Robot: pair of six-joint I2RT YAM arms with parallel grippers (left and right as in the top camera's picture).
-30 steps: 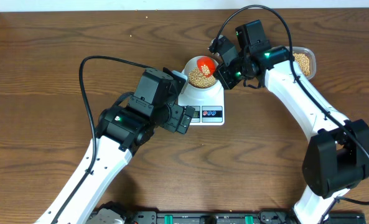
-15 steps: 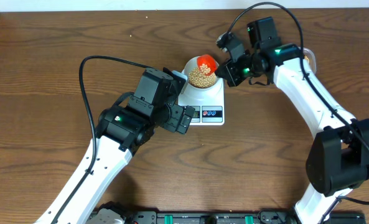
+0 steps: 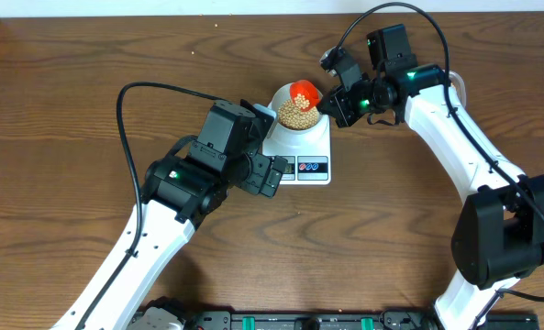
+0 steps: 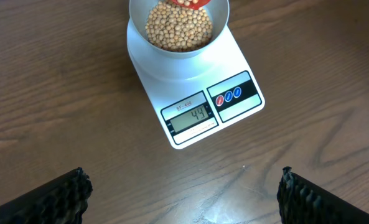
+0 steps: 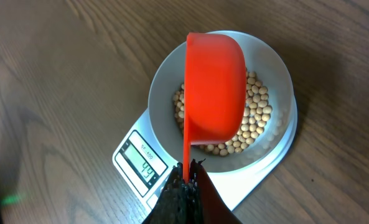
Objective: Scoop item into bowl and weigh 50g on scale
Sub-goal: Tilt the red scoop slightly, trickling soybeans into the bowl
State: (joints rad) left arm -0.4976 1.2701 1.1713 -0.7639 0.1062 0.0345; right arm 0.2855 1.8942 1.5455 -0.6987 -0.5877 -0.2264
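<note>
The white bowl (image 5: 277, 68) stands on the white scale (image 5: 259, 171), with tan beans (image 5: 256, 118) heaped inside. The scale's display (image 4: 198, 114) reads 44. My right gripper (image 5: 187, 171) is shut on the thin handle of a red scoop (image 5: 214, 87), which is tipped over above the bowl's far side. From overhead, the scoop (image 3: 304, 92) sits over the bowl's back rim, with the right gripper (image 3: 331, 103) just right of it. My left gripper (image 4: 184, 199) hangs open above bare table in front of the scale, with nothing between its fingers (image 4: 60, 199).
Wood-grain table all around. A black cable (image 3: 125, 101) loops over the table behind the left arm. A black rail (image 3: 299, 321) runs along the table's front edge. The right arm's white links stretch across the back right.
Over the last second my right arm turned slightly, keeping the scoop at the bowl's far rim. The left arm has not moved.
</note>
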